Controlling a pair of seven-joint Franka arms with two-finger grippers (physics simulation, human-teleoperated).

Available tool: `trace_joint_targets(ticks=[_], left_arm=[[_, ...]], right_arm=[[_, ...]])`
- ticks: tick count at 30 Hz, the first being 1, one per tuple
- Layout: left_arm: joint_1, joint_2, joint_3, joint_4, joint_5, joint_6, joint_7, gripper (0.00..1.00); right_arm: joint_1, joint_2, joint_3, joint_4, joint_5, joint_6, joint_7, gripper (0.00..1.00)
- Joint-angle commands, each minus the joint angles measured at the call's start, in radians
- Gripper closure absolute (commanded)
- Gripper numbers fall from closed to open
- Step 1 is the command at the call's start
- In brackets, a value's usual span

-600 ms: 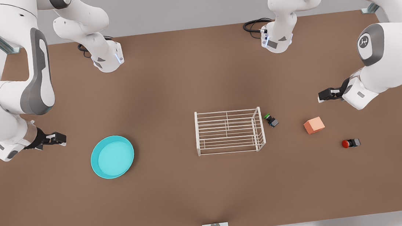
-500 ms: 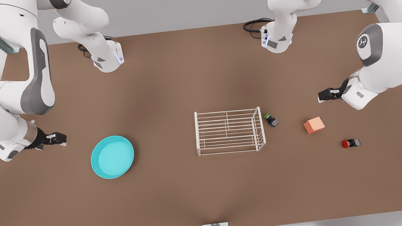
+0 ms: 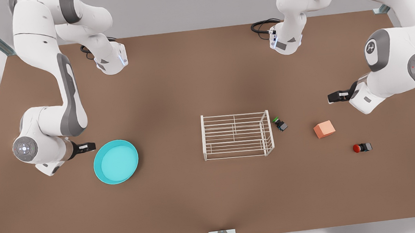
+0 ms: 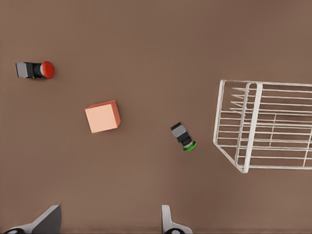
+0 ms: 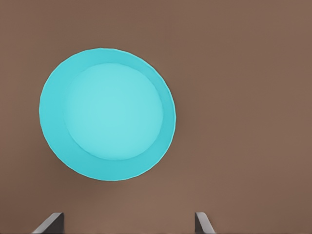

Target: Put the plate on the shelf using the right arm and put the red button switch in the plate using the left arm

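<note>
Right gripper (image 3: 89,146) spread wide, empty, just beside the plate (image 3: 116,162). Left gripper (image 3: 330,98) likewise parted, above table (image 3: 188,76), red button switch (image 3: 362,147) well apart.

Brown table (image 3: 196,75) carries plate (image 3: 116,162), shelf (image 3: 236,135), red button switch (image 3: 362,147), green switch (image 3: 280,124), orange cube (image 3: 324,129).

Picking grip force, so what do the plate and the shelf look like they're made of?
The plate looks like smooth matte plastic or glazed ceramic: even turquoise, no texture. The shelf looks like white-coated metal wire: thin, straight parallel bars. Neither is certain.
</note>
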Motion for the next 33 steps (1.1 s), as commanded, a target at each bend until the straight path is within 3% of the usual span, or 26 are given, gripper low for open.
trace_joint_targets(ticks=[1,5,9,13,16,22,26,28,30,33], left_arm=[[0.002,-0.001,0.001,-0.002,0.024,-0.010,-0.052,0.00],[0.002,0.002,0.001,-0.009,0.033,-0.013,-0.151,0.00],[0.008,0.002,0.002,-0.015,0.024,-0.028,-0.237,0.00],[-0.032,0.028,-0.010,-0.005,0.034,-0.027,-0.434,0.00],[0.017,0.025,0.004,0.000,0.031,-0.027,-0.353,0.00],[0.029,0.025,-0.004,0.006,0.027,-0.028,-0.326,0.00],[0.029,0.025,-0.004,0.003,0.027,-0.030,-0.328,0.00],[0.029,0.025,-0.004,0.000,0.028,-0.031,-0.326,0.00],[0.031,0.025,-0.003,-0.003,0.028,-0.038,-0.326,0.00],[0.032,0.025,-0.003,-0.006,0.030,-0.038,-0.326,0.00]], right_arm=[[-0.001,0.036,0.000,0.001,0.024,0.077,0.015,0.00],[-0.040,0.092,-0.002,0.006,0.033,0.182,0.005,0.00],[-0.109,0.174,-0.002,0.012,0.243,0.192,-0.023,0.00],[-0.109,0.227,-0.002,0.035,0.280,0.192,-0.023,0.01],[-0.109,0.248,-0.002,0.035,0.285,0.213,-0.034,0.04],[-0.124,0.294,-0.002,0.052,0.275,0.328,-0.308,0.06],[-0.132,0.317,0.000,0.052,0.283,0.368,-0.325,0.15],[-0.139,0.325,0.012,0.049,0.286,0.387,-0.325,0.16],[-0.219,0.323,0.104,0.030,0.288,0.376,-0.324,0.17],[-0.227,0.325,0.129,0.007,0.308,0.324,-0.354,0.20]])
